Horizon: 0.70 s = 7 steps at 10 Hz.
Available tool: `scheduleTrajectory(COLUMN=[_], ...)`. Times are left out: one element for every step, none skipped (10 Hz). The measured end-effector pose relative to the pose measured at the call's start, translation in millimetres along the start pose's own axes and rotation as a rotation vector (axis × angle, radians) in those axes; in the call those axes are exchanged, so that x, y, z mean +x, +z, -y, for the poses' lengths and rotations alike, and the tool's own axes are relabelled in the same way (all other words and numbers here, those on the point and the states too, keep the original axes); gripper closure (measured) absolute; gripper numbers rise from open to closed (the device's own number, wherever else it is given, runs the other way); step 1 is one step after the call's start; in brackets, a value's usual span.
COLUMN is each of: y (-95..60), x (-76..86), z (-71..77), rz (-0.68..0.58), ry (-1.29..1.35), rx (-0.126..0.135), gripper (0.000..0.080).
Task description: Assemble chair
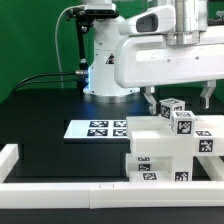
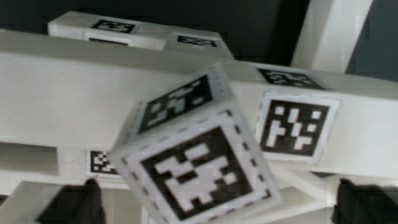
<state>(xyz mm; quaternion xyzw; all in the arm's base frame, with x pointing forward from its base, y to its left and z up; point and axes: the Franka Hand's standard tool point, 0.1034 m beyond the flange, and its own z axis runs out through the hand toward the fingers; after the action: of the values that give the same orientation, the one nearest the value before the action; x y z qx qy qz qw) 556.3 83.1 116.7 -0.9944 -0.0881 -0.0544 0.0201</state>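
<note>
The chair (image 1: 165, 152) is a white stepped stack of blocky tagged pieces at the exterior view's right, near the front rail. On top of it sits a small tagged cube (image 1: 173, 108), tilted, with a second tagged block (image 1: 184, 123) beside it. My gripper (image 1: 178, 100) hangs over that top, one dark finger on each side of the tilted cube. In the wrist view the tilted cube (image 2: 192, 150) fills the middle, and the fingertips (image 2: 75, 205) stand well clear of its sides. My gripper (image 2: 217, 206) is open and holds nothing.
The marker board (image 1: 100, 128) lies flat on the black table at the exterior view's left of the chair. A low white border rail (image 1: 70, 190) runs along the front and up the left side. The robot base (image 1: 105, 60) stands behind with cables.
</note>
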Motion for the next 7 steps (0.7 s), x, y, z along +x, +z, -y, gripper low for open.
scheduleTrajectory(y=[0.1,0.2,-1.7,2.2,7.0,7.3,7.5], x=[-0.1,-1.1,-4.2,-10.5,-17.2,-17.6,-17.7], z=[0.0,0.0,-2.6,-15.5,-14.6,-13.7,-14.2], rz=[0.0,0.01,0.063,0.085,0.097,0.098,0.098], ry=[0.0,0.005,0.019,0.016,0.024,0.031,0.047], rx=[0.0,0.002,0.018,0.022,0.016,0.017,0.016], gripper=[0.0151,0.0151,0.0151,0.0151,0.0151,0.0151,0.0151])
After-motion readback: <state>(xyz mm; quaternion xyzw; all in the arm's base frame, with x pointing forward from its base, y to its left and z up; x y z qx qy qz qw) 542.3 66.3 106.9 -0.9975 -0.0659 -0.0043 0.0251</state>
